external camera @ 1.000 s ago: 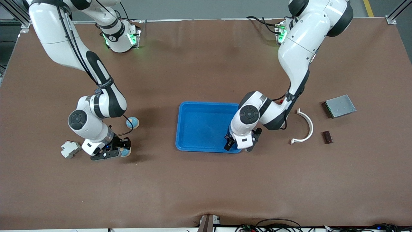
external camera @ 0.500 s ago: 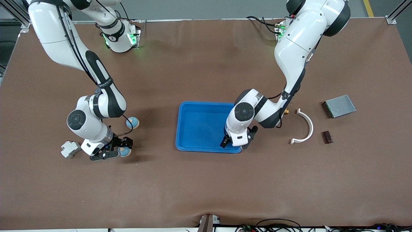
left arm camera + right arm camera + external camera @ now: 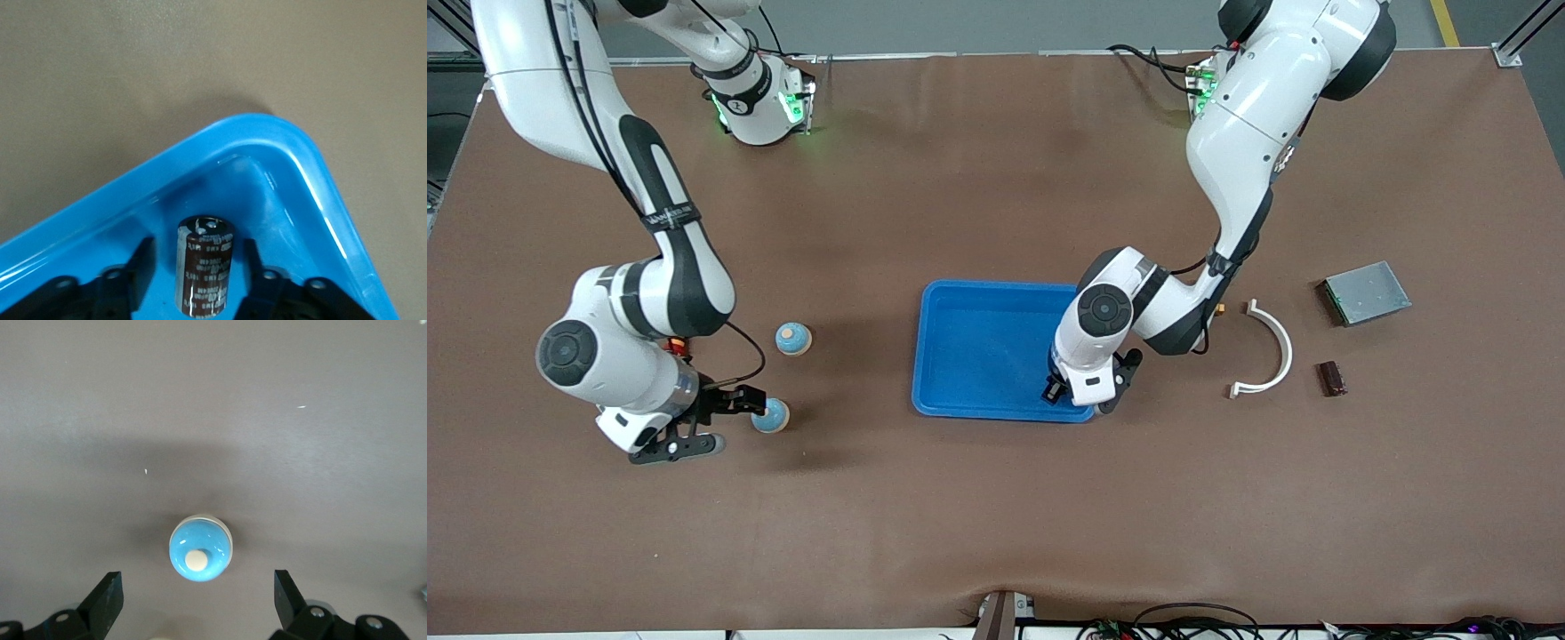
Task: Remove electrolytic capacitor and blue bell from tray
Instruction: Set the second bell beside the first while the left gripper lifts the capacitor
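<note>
Left gripper (image 3: 1085,392) is over the tray (image 3: 978,302), at the corner nearest the front camera on the left arm's side. Its fingers (image 3: 141,263) stand apart, a gap on each side of the capacitor (image 3: 204,273), not clamped on it. Capacitor is inside the tray, just in from that corner; can't tell whether it's standing or lying.

Right gripper (image 3: 710,422) is spread wide, nothing between the fingers (image 3: 103,600). It is well above the table (image 3: 996,516) at the right arm's end, just beside a blue bell (image 3: 770,415). In the right wrist view that bell (image 3: 200,548) stands upright on the bare table, clear of both fingers, white button on top. A second blue bell (image 3: 793,338) sits farther from the front camera, near the first.

At the left arm's end, apart from the tray: white curved piece (image 3: 1237,388), small dark block (image 3: 1332,378), grey flat box (image 3: 1365,292).
</note>
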`<state>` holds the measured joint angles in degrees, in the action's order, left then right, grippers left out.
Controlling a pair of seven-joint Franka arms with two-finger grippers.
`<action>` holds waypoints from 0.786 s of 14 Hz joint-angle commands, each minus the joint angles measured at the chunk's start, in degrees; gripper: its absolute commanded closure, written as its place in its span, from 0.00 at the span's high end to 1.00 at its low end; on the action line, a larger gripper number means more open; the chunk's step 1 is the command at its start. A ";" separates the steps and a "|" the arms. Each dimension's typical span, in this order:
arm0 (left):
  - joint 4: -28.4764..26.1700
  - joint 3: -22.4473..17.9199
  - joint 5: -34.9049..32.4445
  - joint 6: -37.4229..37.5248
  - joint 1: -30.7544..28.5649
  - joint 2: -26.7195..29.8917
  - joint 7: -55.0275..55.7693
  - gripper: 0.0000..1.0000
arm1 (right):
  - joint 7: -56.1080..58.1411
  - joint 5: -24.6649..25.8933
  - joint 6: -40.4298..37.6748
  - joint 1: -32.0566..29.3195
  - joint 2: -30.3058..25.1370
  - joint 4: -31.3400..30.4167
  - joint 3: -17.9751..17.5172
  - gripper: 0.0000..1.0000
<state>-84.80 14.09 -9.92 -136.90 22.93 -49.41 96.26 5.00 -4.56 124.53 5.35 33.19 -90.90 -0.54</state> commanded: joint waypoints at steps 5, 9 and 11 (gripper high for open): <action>1.12 -0.21 -1.24 2.76 0.19 0.89 0.95 0.00 | 0.53 -0.37 -15.71 -3.94 -1.29 10.82 -0.52 1.00; 2.08 -0.03 -1.07 6.80 -0.78 3.62 0.33 0.00 | 0.80 0.16 -16.43 -6.31 -2.87 12.68 -0.43 1.00; 3.14 0.58 -0.71 11.19 -2.18 4.93 -1.15 0.00 | 0.53 -0.01 -17.21 -7.02 -3.92 12.77 -0.43 1.00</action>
<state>-81.91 14.09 -9.93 -129.97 21.98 -46.92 96.09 5.39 -4.52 108.85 -0.71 30.99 -77.93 -0.19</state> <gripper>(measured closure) 0.661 0.000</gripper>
